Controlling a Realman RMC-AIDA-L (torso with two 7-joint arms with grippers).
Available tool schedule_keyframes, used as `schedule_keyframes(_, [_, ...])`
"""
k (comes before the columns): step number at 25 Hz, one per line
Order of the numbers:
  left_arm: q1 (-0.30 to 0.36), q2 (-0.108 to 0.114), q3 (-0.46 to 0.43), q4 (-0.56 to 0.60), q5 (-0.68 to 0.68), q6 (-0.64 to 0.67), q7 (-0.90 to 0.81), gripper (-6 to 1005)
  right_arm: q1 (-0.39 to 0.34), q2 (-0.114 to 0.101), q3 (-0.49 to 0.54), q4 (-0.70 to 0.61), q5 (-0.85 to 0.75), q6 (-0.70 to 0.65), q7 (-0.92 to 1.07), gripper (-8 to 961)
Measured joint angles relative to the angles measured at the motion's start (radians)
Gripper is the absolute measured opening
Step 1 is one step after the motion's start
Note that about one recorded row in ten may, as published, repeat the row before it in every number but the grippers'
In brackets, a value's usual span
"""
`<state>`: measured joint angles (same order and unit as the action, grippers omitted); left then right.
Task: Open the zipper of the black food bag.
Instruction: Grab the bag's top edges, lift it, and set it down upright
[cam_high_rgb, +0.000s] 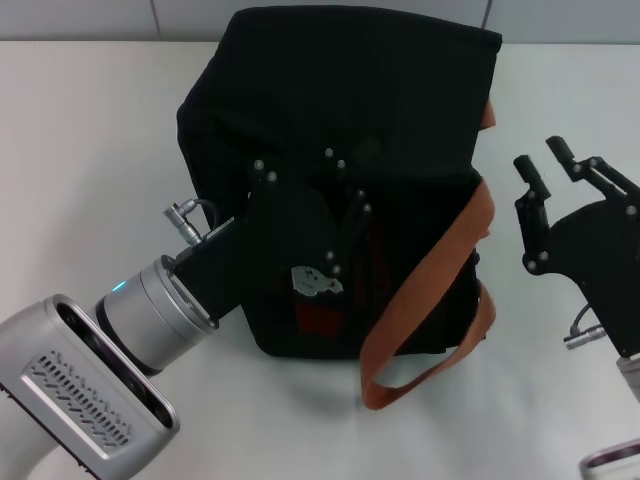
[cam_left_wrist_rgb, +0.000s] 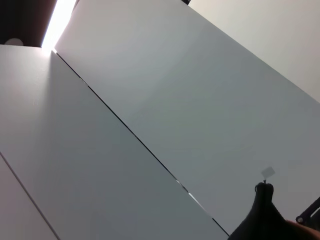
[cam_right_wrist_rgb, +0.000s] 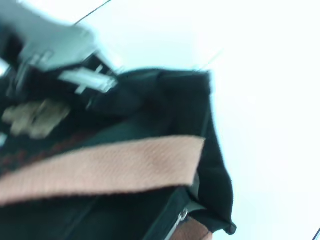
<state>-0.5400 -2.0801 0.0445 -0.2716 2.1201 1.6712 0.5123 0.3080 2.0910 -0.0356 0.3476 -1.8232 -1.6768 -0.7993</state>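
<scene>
Head view: black food bag (cam_high_rgb: 350, 120) on table (cam_high_rgb: 80, 130); left gripper (cam_high_rgb: 340, 215) over bag's top, fingers' state can't tell. Right gripper (cam_high_rgb: 548, 168) beside bag, open.
L wrist: mostly wall, bag corner at bottom right.
R wrist: zipper (cam_right_wrist_rgb: 183, 215) pull at bag corner. Soft fabric; pinch pull, brace bag.

Over the black food bag (cam_high_rgb: 340, 120) the left gripper (cam_high_rgb: 345, 215) blocks the near top side. An orange strap (cam_high_rgb: 440, 270) hangs on its right side; beyond it, the white table (cam_high_rgb: 90, 130) is free
</scene>
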Motion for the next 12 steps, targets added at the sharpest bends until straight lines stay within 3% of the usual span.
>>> schedule_keyframes(3, [-0.003,0.0,0.0,-0.001,0.0,-0.001,0.0,87,-0.002,0.0,-0.02,0.001,-0.004,-0.001,0.132,205])
schedule_keyframes(12, [-0.007,0.0,0.0,0.0,0.001,-0.002,0.0,86,0.021,0.001,-0.089,0.0,-0.006,0.035,0.257,408])
